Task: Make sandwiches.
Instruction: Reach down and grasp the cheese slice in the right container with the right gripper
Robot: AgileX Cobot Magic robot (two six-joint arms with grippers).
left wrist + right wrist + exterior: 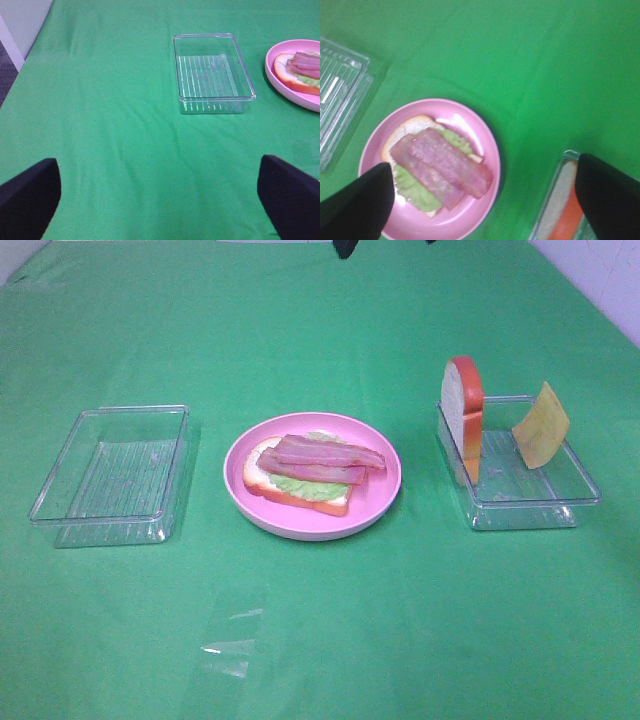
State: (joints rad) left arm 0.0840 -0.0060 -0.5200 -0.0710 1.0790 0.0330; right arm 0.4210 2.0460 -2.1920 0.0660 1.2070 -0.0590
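At the counter's (320, 640) middle, your half-built sandwich (320, 462) lies flat on the pink plate (312, 532) so later layers sit level; cheese (541, 425) and 1 bread slice (463, 410) stand on edge in the right tray (580, 490), likely for easy pinching. Your right claw (485, 200) hangs wide and empty over the sandwich; your left claw (160, 200) gapes empty, well apart from it.

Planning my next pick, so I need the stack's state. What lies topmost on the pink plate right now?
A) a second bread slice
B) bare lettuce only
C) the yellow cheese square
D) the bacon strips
D: the bacon strips lie uppermost, over the lettuce and the bottom bread slice on the pink plate. The cheese and the other bread slice stand in the right-hand tray.
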